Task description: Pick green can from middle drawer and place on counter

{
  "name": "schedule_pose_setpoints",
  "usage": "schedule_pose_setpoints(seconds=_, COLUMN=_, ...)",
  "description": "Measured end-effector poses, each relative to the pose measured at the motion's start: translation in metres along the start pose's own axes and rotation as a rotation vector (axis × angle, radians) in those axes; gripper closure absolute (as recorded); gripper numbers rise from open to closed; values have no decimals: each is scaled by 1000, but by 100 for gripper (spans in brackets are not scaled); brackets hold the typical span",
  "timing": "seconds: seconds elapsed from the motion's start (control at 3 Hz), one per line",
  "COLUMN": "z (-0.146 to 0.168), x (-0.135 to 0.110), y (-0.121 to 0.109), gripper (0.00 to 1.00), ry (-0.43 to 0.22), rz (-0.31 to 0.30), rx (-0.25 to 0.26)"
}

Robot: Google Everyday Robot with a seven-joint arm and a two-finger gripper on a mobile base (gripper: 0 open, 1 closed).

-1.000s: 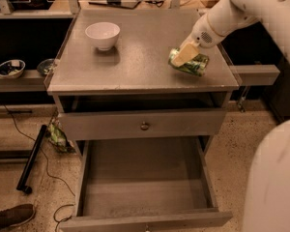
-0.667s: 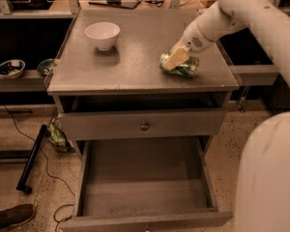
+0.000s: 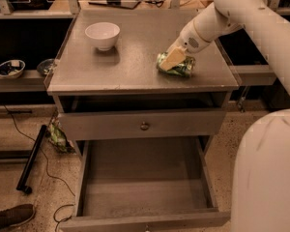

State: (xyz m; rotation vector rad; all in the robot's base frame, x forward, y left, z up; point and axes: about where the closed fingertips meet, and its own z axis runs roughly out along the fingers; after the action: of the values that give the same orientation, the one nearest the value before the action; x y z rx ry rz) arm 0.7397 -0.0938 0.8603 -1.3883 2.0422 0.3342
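The green can (image 3: 182, 68) lies on its side on the counter (image 3: 125, 62), near the right front part. My gripper (image 3: 171, 62) reaches in from the upper right, with its tan fingers (image 3: 173, 58) opening over the can's left end. The can rests on or just above the counter surface; I cannot tell which. The middle drawer (image 3: 142, 180) is pulled wide open below and nothing lies on its plank floor.
A white bowl (image 3: 102, 35) stands at the counter's back left. A shut drawer front with a round knob (image 3: 144, 126) sits above the open drawer. Side shelves hold small dishes (image 3: 9, 68) on the left. Cables and a black bar (image 3: 31, 158) lie on the floor at left.
My gripper has moved left and slightly toward the counter's front, carrying the green can with it. The bowl and drawer have not moved.
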Motion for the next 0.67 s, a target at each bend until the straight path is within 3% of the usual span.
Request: schedule_pose_setpoints(seconds=0.67, z=0, x=0, y=0, gripper=34, ry=0, rz=0, rx=0)
